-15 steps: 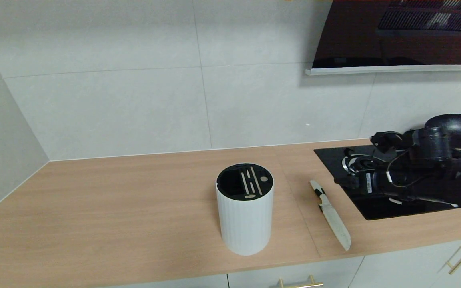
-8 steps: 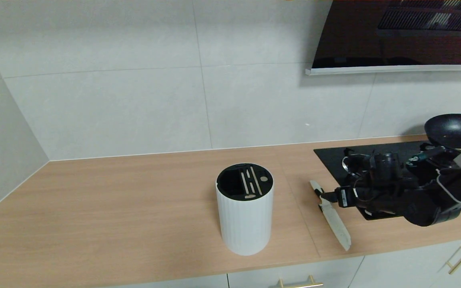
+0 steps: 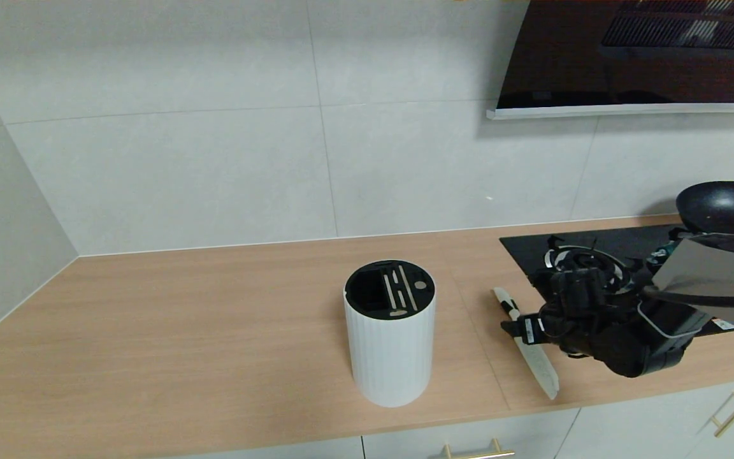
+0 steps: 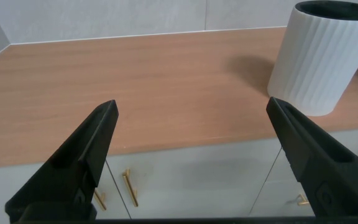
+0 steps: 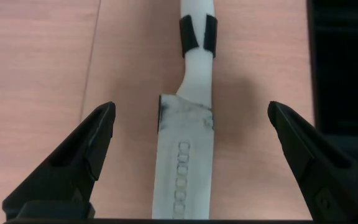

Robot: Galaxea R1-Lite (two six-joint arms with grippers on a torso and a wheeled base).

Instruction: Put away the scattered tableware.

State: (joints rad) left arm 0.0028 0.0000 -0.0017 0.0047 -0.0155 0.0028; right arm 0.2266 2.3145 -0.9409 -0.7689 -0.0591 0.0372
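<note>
Near the tabletop's front edge the knife [image 3: 538, 366] lay flat, apart from the white holder [image 3: 390, 331]; the right end effector [image 5: 190, 118] hung over its handle-blade joint, fingers wide; with the pickup seemingly in hand, the next move would call for lowering and closing on the handle.

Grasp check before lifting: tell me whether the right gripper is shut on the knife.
No, the right gripper is open, its fingers wide apart on either side of the knife lying flat on the counter.
</note>
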